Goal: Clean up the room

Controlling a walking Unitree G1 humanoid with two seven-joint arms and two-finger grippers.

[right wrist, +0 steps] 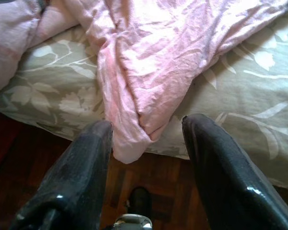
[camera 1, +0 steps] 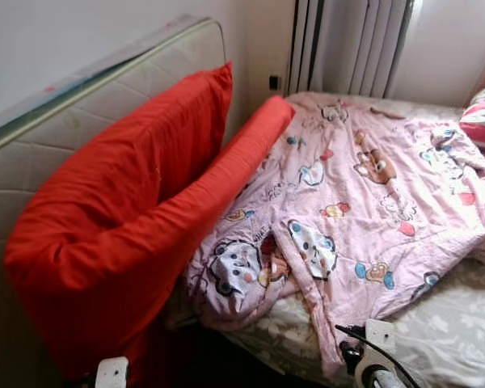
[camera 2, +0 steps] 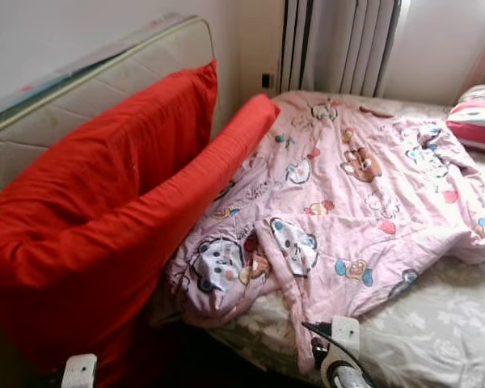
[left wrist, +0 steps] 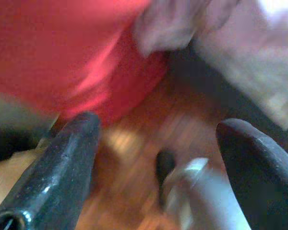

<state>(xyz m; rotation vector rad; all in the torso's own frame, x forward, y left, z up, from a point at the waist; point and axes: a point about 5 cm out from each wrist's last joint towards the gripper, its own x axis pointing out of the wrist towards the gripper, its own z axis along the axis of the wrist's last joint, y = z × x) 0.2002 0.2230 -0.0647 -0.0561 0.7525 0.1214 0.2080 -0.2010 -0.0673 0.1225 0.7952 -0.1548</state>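
Bed (camera 1: pixel 453 339) with pink cartoon blanket (camera 1: pixel 364 202), red pillow (camera 1: pixel 121 218); no legible writing.

Right gripper (right wrist: pixel 146 139): two long glossy black fingers (right wrist: pixel 77 177), rounded tips, fine speckled texture, with a silver-white part at the base between them. Left gripper (left wrist: pixel 156 143) same build, fingers (left wrist: pixel 62 167) black and shiny, blurred. Head view: right arm (camera 1: pixel 372 356) has a white bracket, silver ring housing, thin black cable; left arm (camera 1: pixel 111 372) shows a white plate.
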